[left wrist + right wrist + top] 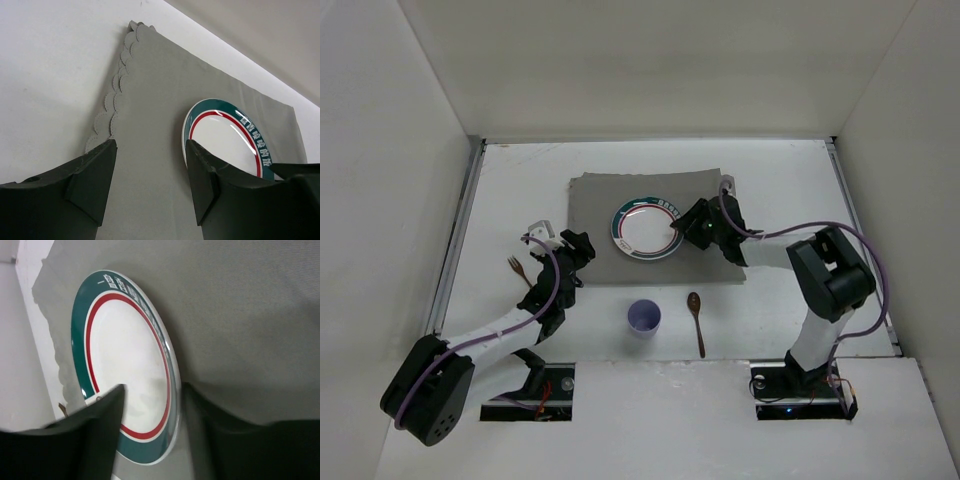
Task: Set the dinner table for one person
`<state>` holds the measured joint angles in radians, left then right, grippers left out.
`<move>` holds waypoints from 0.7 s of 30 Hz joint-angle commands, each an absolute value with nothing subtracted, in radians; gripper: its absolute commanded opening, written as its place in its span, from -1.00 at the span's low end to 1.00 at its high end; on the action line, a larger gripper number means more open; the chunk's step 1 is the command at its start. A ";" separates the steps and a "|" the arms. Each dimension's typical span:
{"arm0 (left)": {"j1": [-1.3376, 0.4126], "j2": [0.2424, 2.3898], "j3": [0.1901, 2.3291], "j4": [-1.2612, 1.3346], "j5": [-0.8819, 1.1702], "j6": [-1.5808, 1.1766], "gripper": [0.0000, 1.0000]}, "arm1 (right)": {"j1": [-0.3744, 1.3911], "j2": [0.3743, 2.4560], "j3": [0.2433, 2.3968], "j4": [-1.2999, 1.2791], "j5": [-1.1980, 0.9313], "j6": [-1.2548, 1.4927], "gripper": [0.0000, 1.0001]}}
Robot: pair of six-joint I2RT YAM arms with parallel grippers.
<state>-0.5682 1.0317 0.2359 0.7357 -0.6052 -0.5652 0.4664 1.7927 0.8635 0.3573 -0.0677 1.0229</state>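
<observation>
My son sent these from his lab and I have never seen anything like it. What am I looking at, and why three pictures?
Two robot arms are bolted to a white dinner table. One picture looks down from above; the other two come from small cameras on each wrist. On the table lie a grey mat, a plate on it, a purple cup, a wooden spoon and a fork. The right gripper straddles the plate's rim, jaws apart. The left gripper is open and holds nothing.

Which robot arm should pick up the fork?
Probably the left. The fork lies on the dinner table just beside the open left gripper. The right gripper is busy straddling the plate's rim.
</observation>
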 commanded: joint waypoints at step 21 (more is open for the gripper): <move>-0.588 1.039 0.241 0.742 -0.623 -0.566 0.07 | 1.067 1.155 0.959 -0.512 0.259 0.342 0.05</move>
